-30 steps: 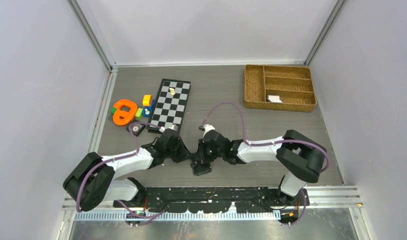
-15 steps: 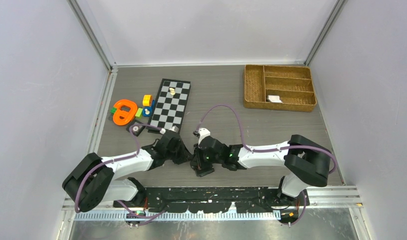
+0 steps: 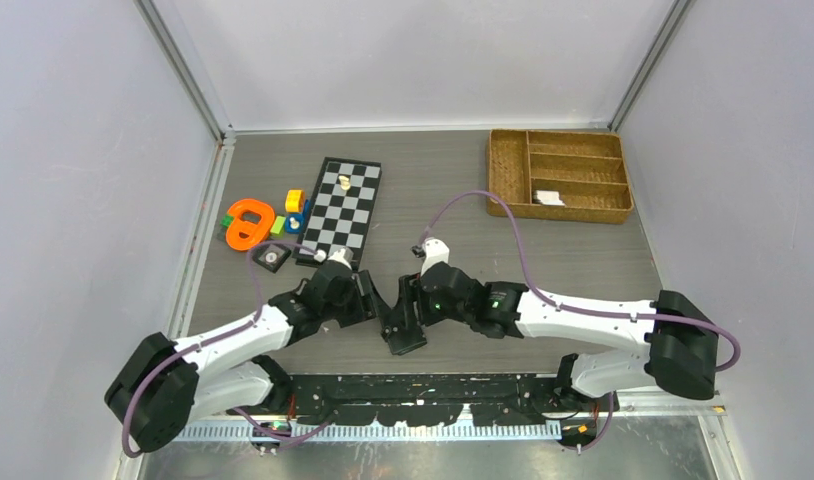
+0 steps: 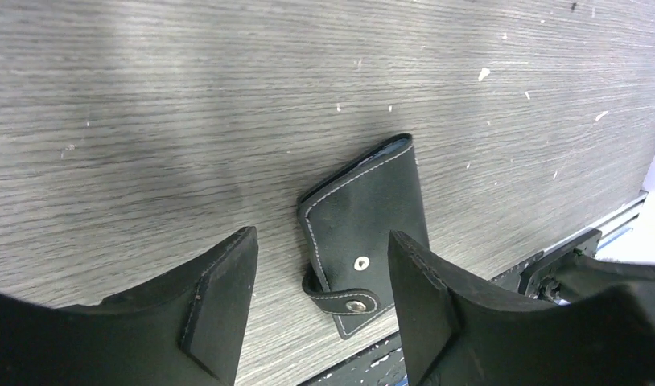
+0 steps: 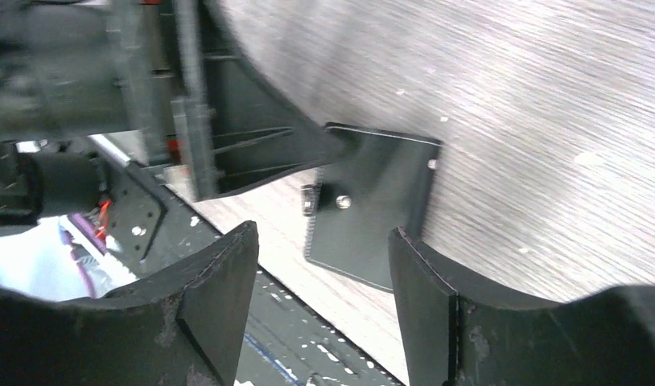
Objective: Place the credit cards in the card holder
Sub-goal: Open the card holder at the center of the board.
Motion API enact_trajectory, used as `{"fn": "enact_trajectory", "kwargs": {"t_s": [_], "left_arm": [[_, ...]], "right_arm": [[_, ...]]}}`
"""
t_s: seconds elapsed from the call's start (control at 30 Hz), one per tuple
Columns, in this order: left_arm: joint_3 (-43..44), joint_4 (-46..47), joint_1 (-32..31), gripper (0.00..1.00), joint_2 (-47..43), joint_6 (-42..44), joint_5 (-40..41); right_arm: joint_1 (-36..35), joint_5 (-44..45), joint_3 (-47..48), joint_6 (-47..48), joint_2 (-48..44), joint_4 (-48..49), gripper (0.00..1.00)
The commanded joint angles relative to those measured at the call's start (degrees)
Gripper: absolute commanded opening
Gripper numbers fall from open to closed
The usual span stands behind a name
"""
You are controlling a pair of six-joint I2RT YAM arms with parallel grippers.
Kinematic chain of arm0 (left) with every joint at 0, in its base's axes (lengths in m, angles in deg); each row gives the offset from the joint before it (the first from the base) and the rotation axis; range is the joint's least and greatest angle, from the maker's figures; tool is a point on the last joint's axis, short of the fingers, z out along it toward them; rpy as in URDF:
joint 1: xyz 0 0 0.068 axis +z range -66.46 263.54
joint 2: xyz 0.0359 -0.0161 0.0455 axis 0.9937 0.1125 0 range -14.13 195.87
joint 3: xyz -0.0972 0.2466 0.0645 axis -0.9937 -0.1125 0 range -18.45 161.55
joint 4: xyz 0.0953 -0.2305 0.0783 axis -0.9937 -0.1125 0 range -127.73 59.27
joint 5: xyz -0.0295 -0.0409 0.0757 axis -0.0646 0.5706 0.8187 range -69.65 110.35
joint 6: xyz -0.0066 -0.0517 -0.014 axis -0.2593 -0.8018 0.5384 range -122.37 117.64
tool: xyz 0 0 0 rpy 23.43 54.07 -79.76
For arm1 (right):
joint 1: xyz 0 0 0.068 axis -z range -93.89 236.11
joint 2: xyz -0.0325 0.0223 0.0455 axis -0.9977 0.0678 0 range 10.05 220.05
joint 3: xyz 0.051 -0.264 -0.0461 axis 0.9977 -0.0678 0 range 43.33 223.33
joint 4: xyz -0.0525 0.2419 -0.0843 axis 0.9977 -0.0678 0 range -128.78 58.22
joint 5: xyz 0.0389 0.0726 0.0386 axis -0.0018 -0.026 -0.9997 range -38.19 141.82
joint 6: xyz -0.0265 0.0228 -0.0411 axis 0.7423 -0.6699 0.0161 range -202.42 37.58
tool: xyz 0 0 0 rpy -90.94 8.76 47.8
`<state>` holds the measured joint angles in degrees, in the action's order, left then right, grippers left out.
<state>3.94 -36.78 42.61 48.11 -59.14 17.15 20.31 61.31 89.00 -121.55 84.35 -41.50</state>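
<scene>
You'll see the wallet (image 4: 364, 233) lying folded shut on the table (image 4: 147, 121) — left gripper (image 4: 320, 241) and right gripper (image 5: 323, 233) both spread near it, gripping nothing.

Left tool (image 4: 320, 237): jaws shut a second ago, now spread. Right tool (image 5: 323, 232): same, and backs slightly off card holder (image 4: 364, 233). Right arm (image 3: 583, 315) stretches out higher, elbow swings toward right. Left arm (image 3: 233, 335) elbow drops toward near edge.
</scene>
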Motion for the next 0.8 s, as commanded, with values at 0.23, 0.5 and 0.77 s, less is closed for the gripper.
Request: {"fn": "enact_trajectory", "kwargs": {"t_s": [0.23, 0.5, 0.77], "left_arm": [[6.4, -7.1, -1.3, 0.68, 1.7, 4.7, -4.5], [7.2, -11.0, -6.5, 0.71, 4.1, 1.9, -0.7], [5.3, -9.0, -7.2, 0.40, 2.4, 0.1, -0.9]], "right_arm": [[3.5, 2.0, -0.2, -2.3, 3.1, -3.9, 0.68], [3.6, 2.9, -2.4, -3.3, 2.9, -2.4, 0.69], [3.6, 3.5, -3.5, -3.0, 2.8, -1.9, 0.70]]}}
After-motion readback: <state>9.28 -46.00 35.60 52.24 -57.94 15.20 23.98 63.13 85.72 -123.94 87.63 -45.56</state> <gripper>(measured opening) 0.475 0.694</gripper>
